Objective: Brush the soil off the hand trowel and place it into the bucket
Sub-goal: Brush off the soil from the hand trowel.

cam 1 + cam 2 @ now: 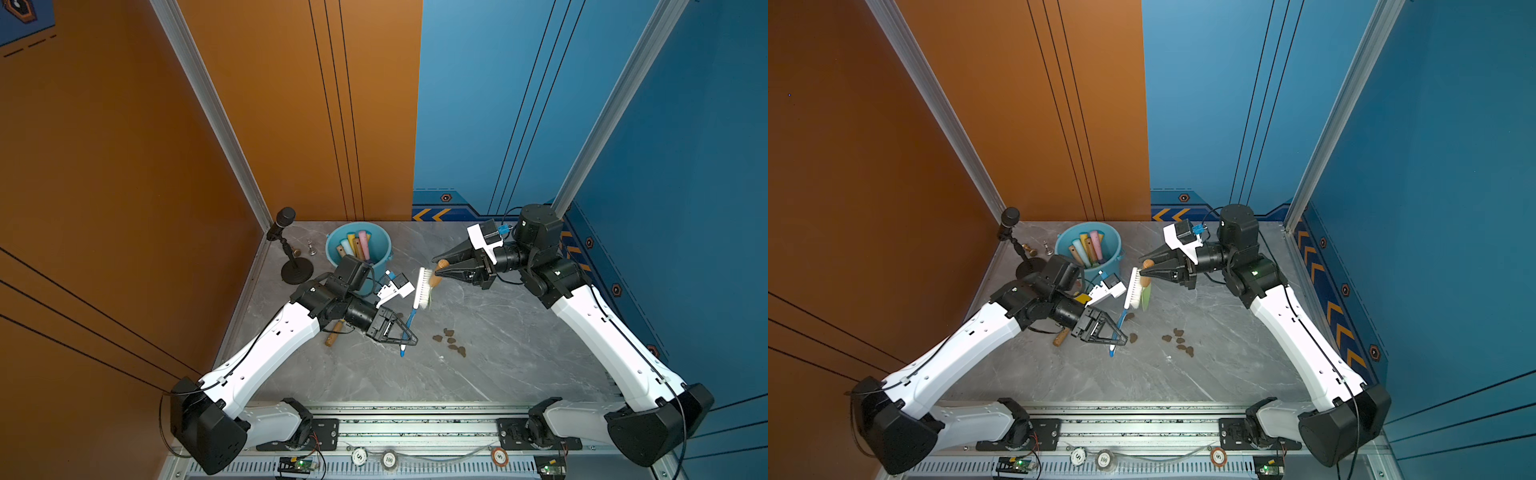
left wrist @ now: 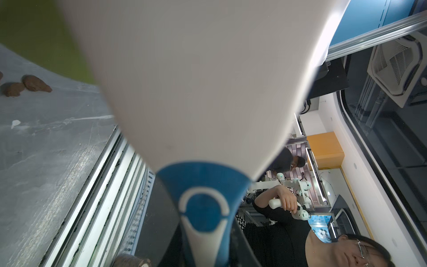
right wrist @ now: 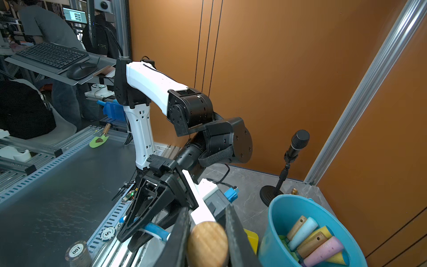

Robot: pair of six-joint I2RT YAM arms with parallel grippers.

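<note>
1. The bucket [image 1: 331, 249] at the back of the table [image 1: 498, 353] holds several pastel and wooden-handled pieces [image 1: 357, 245].
2. Right tool [image 1: 434, 266] is clamped on the hand trowel [image 1: 1145, 293] by its wooden handle, the blade just beside the brush [image 1: 420, 289] bristles.
3. Left tool [image 1: 406, 343] grips the brush's blue handle; soil [image 1: 451, 340] lies on the table.

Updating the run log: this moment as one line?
left gripper: shut on brush | right gripper: shut on trowel | brush head beside trowel blade | soil: lumps on table | bucket: trowel not yet in
</note>
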